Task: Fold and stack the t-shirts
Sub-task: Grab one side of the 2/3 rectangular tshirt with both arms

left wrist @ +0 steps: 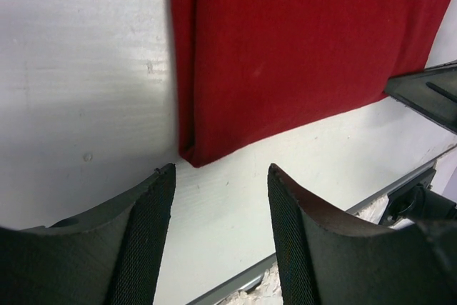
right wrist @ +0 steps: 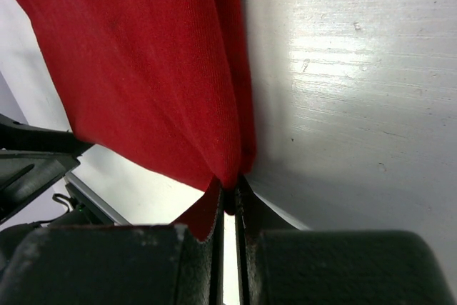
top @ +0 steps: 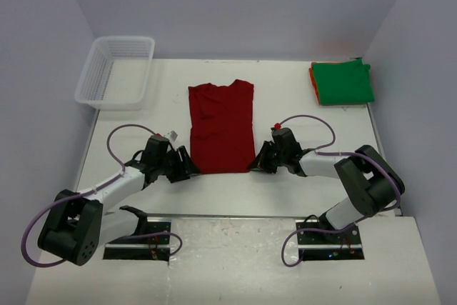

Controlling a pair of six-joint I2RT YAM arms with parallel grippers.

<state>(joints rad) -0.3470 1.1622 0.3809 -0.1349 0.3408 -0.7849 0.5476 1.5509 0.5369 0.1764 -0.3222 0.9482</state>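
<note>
On red shirt [top: 221,125] corner, right gripper [right wrist: 228,196] clamped

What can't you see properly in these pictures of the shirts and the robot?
- orange t-shirt: top view, the green t-shirt lies on it; only an edge shows.
- red t-shirt: both wrist views cut off all but its near corners.
- left tool and right tool: top view, too small and dark to tell open or shut.
- Cloth inside the right tool: right wrist view, hidden between its fingers.
</note>
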